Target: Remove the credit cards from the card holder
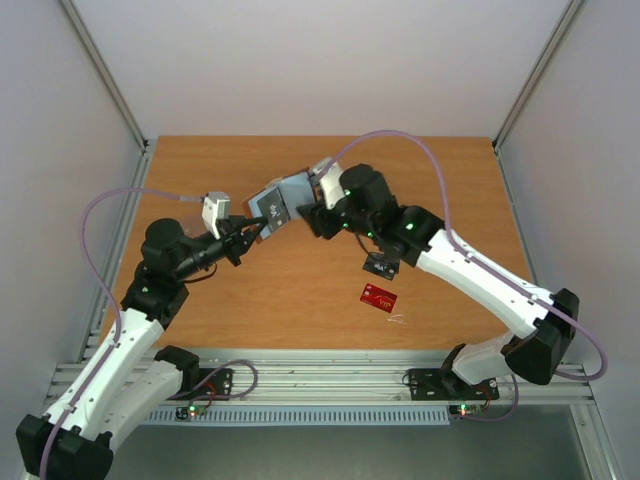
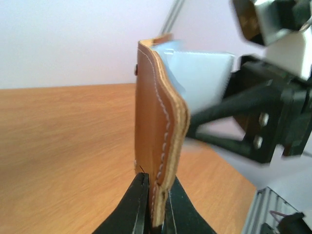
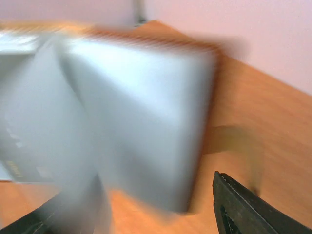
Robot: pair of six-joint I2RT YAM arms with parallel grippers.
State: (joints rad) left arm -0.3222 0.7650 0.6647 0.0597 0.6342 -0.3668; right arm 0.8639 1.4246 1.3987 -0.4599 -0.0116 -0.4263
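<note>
Card holder point(image 1: 283, 200) is held upright and open, its brown leather edge clamped in the closed left pincer point(image 2: 155, 194) at its left. A dark card point(image 1: 271, 208) seems seated in its left leaf. Just right of it the right pincer point(image 1: 307, 216) stands spread, gripping nothing. Further right, nearer the bases, a red card point(image 1: 379, 297) lies on the tabletop point(image 1: 300, 300). Leather likely flexes; cards are thin, stiff and slick, so pinch an exposed edge.

The card holder point(image 2: 161, 126) is tan-brown leather with pale stitching along its edge and pale blue-grey inside. The red card point(image 1: 379, 297) bears gold lettering. The surface point(image 1: 300, 300) is orange-brown woodgrain. The left claw point(image 2: 155, 200) is black.
</note>
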